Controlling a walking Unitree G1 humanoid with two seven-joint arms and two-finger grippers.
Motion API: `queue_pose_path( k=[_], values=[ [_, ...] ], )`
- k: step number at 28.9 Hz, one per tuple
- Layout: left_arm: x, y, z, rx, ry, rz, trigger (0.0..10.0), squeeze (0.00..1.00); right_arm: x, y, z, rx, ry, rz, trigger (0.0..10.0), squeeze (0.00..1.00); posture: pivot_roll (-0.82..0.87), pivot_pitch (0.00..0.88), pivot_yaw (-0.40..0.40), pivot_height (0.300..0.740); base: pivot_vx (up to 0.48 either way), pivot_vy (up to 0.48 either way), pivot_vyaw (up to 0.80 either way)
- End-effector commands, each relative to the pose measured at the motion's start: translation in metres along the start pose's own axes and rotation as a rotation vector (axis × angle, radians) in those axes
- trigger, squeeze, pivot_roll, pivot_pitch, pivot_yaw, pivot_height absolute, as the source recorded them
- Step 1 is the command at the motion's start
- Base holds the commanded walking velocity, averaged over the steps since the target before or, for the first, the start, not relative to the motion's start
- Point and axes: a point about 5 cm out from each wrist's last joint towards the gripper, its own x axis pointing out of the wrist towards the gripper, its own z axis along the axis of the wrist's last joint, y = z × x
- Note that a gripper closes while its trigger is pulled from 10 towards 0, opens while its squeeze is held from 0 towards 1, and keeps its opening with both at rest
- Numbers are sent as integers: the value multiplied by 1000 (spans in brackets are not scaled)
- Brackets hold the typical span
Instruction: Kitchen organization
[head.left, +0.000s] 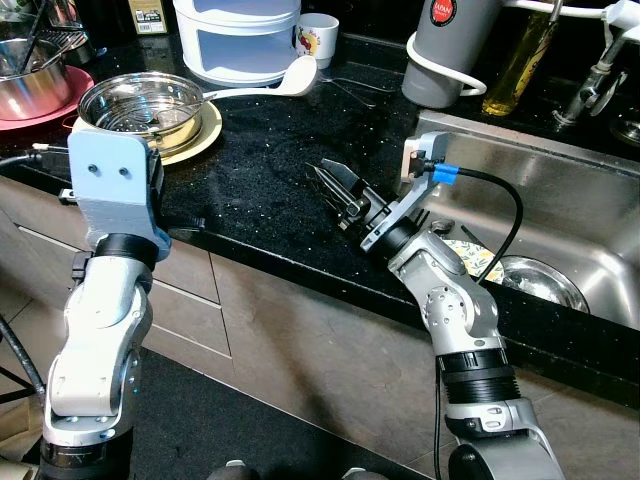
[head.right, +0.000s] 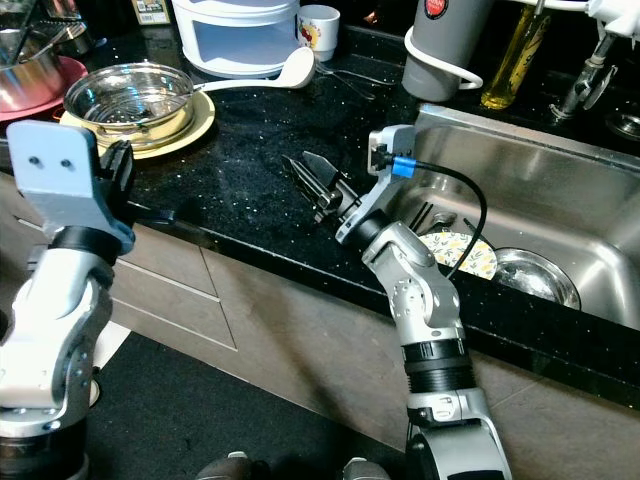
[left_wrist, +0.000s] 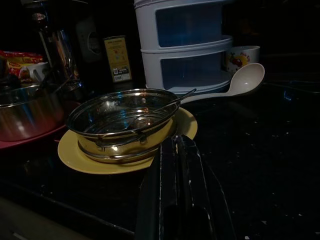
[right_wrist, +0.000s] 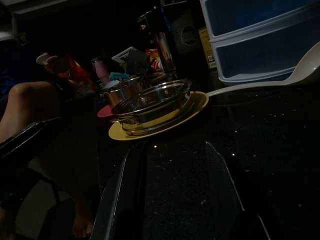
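A steel bowl (head.left: 140, 105) sits on a yellow plate (head.left: 205, 135) at the left of the black counter (head.left: 260, 200), with a utensil lying inside it. A white ladle (head.left: 290, 78) lies just behind, its handle reaching toward the bowl. My left gripper (left_wrist: 175, 145) hovers at the counter's front edge, just in front of the plate, with its fingers shut and empty. My right gripper (head.left: 322, 172) is low over the middle of the counter and points toward the bowl. It is open with nothing between its fingers.
A white tiered container (head.left: 240, 35) and a mug (head.left: 318, 40) stand at the back. A grey appliance (head.left: 450, 50) and an oil bottle (head.left: 522, 60) are beside the sink (head.left: 560, 190), which holds a patterned plate (head.left: 475, 258) and a steel bowl (head.left: 540, 280). A pot (head.left: 30, 85) rests on a red plate at the far left.
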Motion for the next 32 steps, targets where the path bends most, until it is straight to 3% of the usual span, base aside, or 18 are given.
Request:
queue_pose_path(
  k=[1, 32],
  values=[
    [1, -4, -4, -9, 28, -11, 10000, 0, 1, -2, 1, -5, -2, -9, 10000, 0, 44, 59, -62, 732, 0, 266, 0],
    [2, -10, -1, -8, 15, -28, 10000, 0, 0, -2, 1, 0, -1, -13, 10000, 0, 41, 63, -63, 732, 0, 284, 0]
  ],
)
